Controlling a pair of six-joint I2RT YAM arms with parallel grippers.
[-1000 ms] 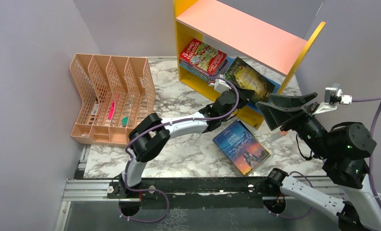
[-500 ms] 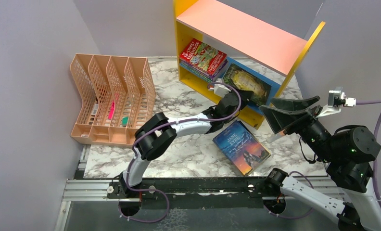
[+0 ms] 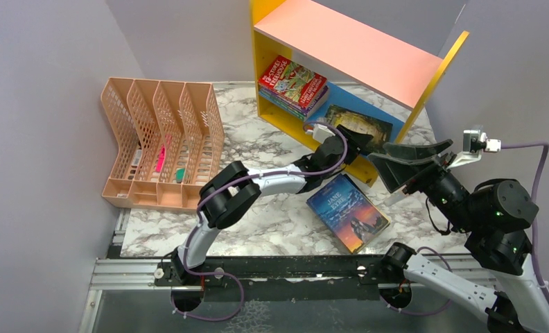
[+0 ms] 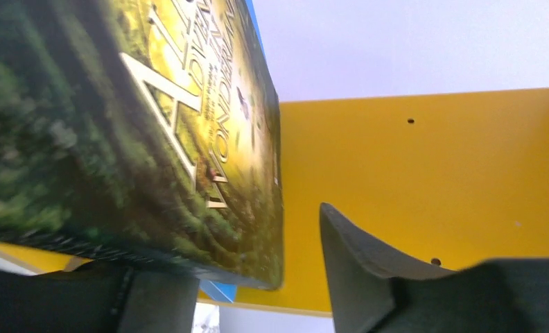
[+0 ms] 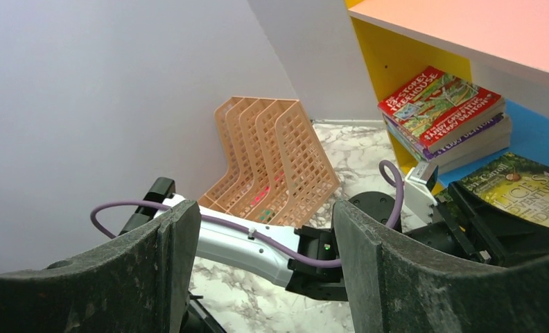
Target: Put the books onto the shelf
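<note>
The shelf (image 3: 358, 45) stands at the far side of the marble worktop (image 3: 272, 215), with a pink top board, yellow side panels and a blue lower board (image 3: 360, 103). A peach mesh file rack (image 3: 162, 142) sits well apart from it at the left, against the grey wall, with a pink thing (image 3: 162, 158) and a green thing (image 3: 180, 173) in its compartments. A stack of books (image 3: 294, 84) lies flat at the left end of the lower board, a red cartoon "Treehouse" cover on top and a purple spine below it. Just beside the stack, towards the right, a dark green-gold book (image 3: 374, 125) lies cover up on the blue board, its near edge at the front of the shelf. A blue "Jane Eyre" book (image 3: 346, 211) lies flat on the worktop in front of the shelf, apart from it and between the two arms. The left arm reaches across to the shelf, and the left tool (image 3: 358, 139) is at the near edge of the green-gold book. In the left wrist view its jaws stand parted: one finger is under the book's edge and the other stands clear of it, with a gap of yellow panel showing between. The right tool (image 5: 265, 208) hangs above the worktop at the right, short of the shelf, with its jaws spread wide and nothing between them.
</note>
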